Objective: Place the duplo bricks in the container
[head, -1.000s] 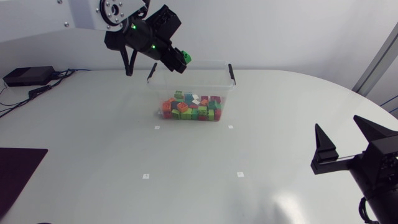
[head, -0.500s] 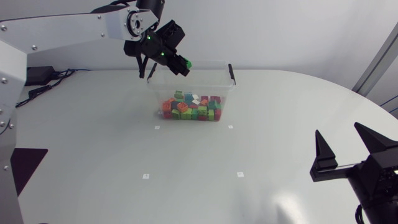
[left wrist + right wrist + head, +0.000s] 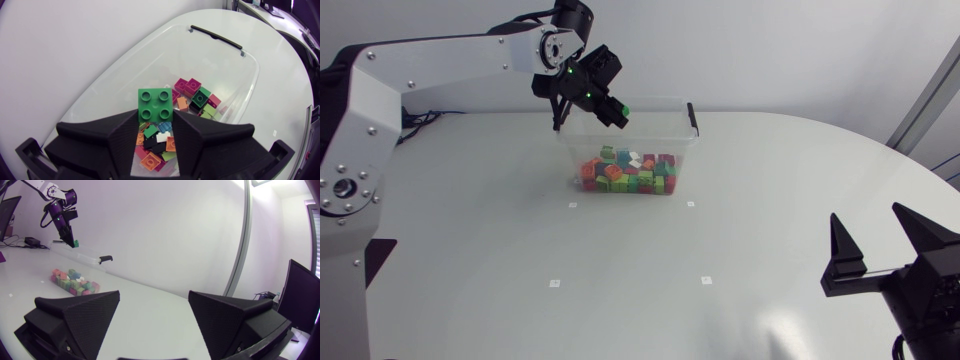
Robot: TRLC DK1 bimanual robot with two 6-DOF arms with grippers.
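From the head view, my left tool (image 3: 615, 110) hangs above the container (image 3: 685, 140), over its far-left corner, and is clamped on a green brick (image 3: 623, 109). The container is clear plastic and stands on the white table (image 3: 470, 220); a pile of bricks (image 3: 630, 172) in mixed colours lies on its floor. My right tool (image 3: 885, 240) is well apart from the container, on its near-right side, with its two fingers spread wide and nothing between them.

In the left wrist view, the left tool (image 3: 155, 116) grips the green brick (image 3: 155, 104) from two sides, the four studs facing the camera. The container (image 3: 235, 75) is under and ahead of it, with the pile of bricks (image 3: 192, 95) inside and a black handle (image 3: 216, 36) on the far rim.

The right wrist view looks between the parted fingers of the right tool (image 3: 154, 296). Far across the table is the container (image 3: 85, 255), and the left tool (image 3: 70, 237) holds the green brick (image 3: 76, 243) above it.
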